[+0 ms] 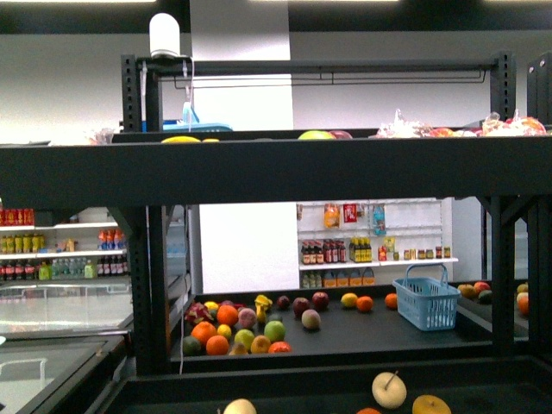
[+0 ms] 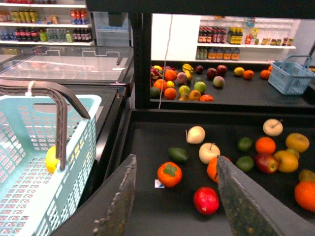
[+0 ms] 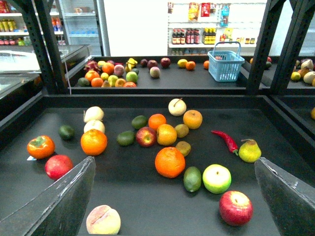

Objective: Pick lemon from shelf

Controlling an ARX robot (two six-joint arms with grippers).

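Note:
A small bright yellow lemon point(image 2: 51, 160) lies inside a light teal basket point(image 2: 29, 196) beside the shelf, partly behind the basket's dark handle. The shelf point(image 1: 259, 168) is a black metal rack. Its lower tray point(image 3: 147, 101) holds several loose fruits. My left gripper point(image 2: 175, 160) is open and empty over the tray's left part, above a persimmon point(image 2: 169, 174) and a red fruit point(image 2: 206, 200). My right gripper point(image 3: 174, 162) is open and empty over the tray's front, above an orange point(image 3: 170, 162) and a lime point(image 3: 192, 178). Neither gripper shows in the front view.
A red apple point(image 3: 236, 207), a green apple point(image 3: 216, 178), a pear point(image 3: 249, 150) and a red chilli point(image 3: 225, 140) lie between the right fingers. A blue basket point(image 3: 226, 61) and more fruit sit on the rack behind. Glass-topped freezers point(image 2: 64, 64) stand beyond the teal basket.

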